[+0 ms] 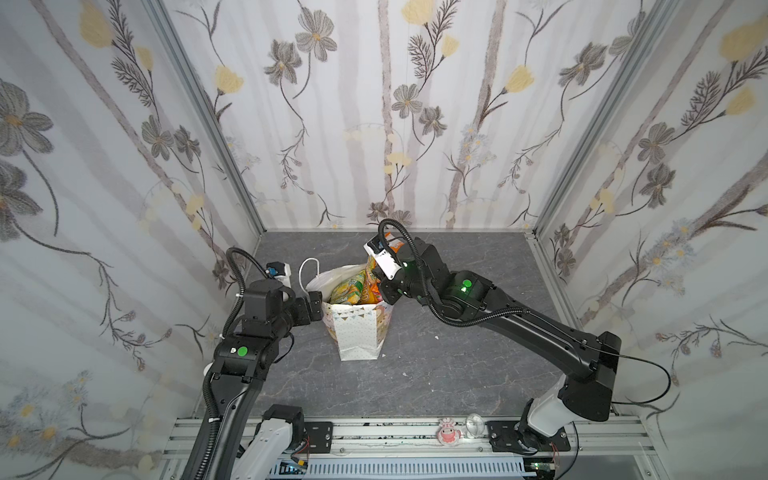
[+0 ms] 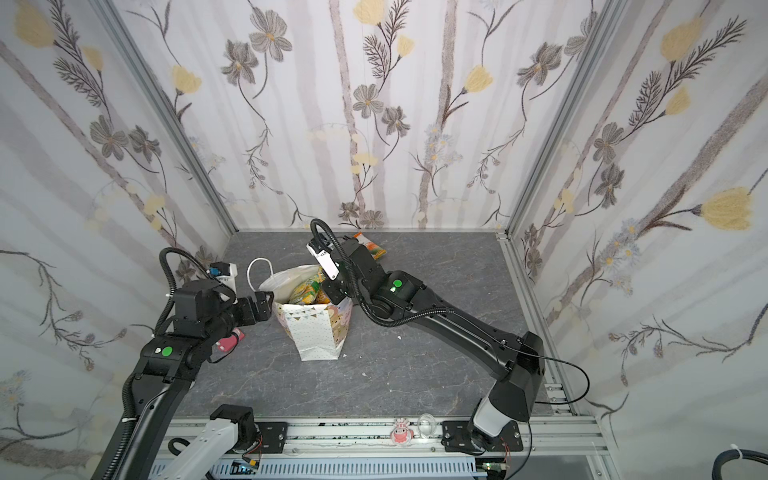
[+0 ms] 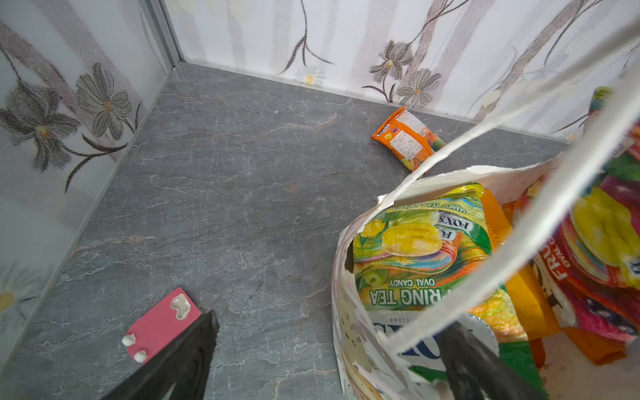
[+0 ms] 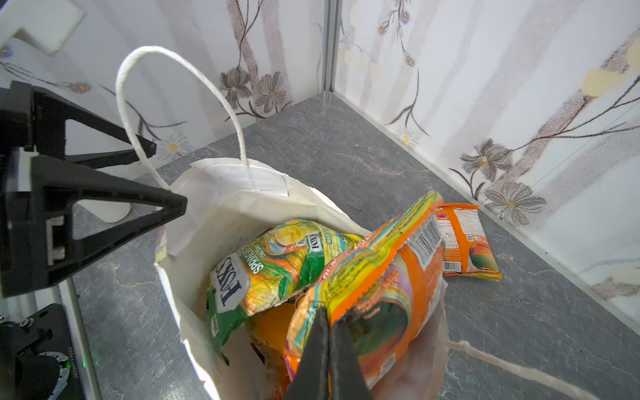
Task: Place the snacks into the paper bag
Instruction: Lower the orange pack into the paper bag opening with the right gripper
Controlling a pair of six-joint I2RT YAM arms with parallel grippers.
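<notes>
The white paper bag (image 1: 359, 332) (image 2: 316, 336) stands upright mid-table with its mouth open. Several snacks lie inside, a green-yellow packet (image 4: 277, 270) (image 3: 422, 249) on top. My right gripper (image 4: 327, 318) is shut on the edge of an orange packet (image 4: 388, 287) that hangs in the bag's mouth. My left gripper (image 3: 329, 349) (image 4: 168, 175) is open and straddles the bag's left wall (image 3: 349, 329), one finger inside and one outside. Another orange packet (image 3: 405, 138) (image 4: 464, 242) (image 2: 370, 245) lies flat on the table by the back wall, behind the right arm.
A small pink block (image 3: 159, 325) (image 2: 230, 340) lies on the table left of the bag, under my left arm. The bag's cord handle (image 4: 180, 59) loops up near the left fingers. Flowered walls close in three sides. A pink toy (image 1: 449, 434) sits on the front rail.
</notes>
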